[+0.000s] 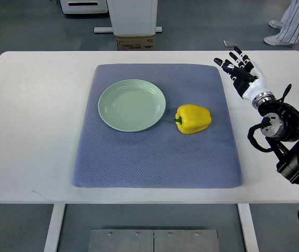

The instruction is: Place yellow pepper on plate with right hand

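The yellow pepper (pixel 193 119) is lying on its side on the blue-grey mat (pixel 154 157), just beside the right rim of the pale green plate (pixel 132 105) — close, but not touching it. The right hand (pixel 240 72) is hovering over the white surface (pixel 33 131) past the mat's far right corner, well apart from the pepper, its fingers (pixel 228 67) spreading open and gripping nothing. A person's legs (pixel 288 23) are showing at the top right edge.

Single overhead camera, robot's side.
I view steeply down on the white table (pixel 33 131) from moderate height; far edge at top, floor beyond visible.
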Robot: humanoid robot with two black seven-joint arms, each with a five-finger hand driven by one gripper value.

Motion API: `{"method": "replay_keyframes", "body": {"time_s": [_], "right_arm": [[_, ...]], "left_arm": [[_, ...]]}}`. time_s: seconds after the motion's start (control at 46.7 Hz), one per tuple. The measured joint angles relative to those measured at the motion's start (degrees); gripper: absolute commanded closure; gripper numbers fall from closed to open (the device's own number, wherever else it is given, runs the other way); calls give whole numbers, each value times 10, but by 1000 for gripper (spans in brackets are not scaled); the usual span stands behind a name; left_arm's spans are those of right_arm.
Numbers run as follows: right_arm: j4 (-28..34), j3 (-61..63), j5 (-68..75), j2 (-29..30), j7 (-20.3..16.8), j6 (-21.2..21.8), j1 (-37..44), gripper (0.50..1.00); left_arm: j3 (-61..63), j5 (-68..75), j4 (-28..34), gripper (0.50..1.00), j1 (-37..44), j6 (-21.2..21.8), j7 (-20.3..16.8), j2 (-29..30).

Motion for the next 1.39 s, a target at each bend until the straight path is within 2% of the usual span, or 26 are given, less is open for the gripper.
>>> {"method": "replay_keyframes", "body": {"time_s": [0.857,1.113,1.392], "right_arm": [[2,-3,-2,-5,2,3,2,500],[13,-50,-8,-35,22,28,2,509],[67,-161,-80,-96,47,44,26,511]], "left_arm": [[0,0,0,500,0,0,0,0],[0,0,0,500,0,0,0,0],[0,0,0,500,0,0,0,0]]}}
